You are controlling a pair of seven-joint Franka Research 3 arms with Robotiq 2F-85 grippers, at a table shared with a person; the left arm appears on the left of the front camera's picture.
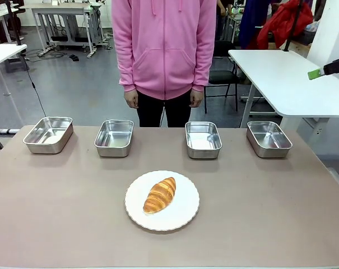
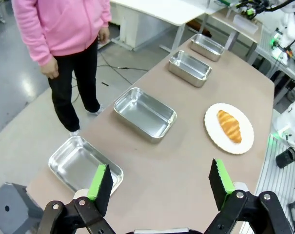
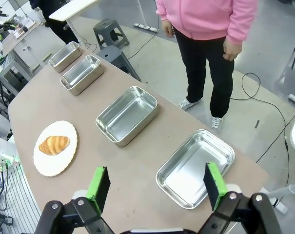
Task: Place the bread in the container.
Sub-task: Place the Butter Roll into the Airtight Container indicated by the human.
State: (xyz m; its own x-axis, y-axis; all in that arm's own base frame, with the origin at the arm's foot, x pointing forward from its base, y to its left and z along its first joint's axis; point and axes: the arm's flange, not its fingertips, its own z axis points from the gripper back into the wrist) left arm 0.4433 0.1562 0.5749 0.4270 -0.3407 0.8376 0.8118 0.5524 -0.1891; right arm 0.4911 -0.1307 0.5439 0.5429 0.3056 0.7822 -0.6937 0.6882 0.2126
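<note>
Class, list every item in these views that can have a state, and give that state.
bread: lying on the plate, untouched
plate: holding the bread
containers: all four empty
left gripper: open, holding nothing
right gripper: open, holding nothing

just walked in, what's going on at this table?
Nothing is being handled yet. The croissant lies on a white plate mid-table, with four empty steel trays in a row beyond it. Both arms hang high over the table's ends, jaws open and empty. The person stands at the far side, hands down.
</note>
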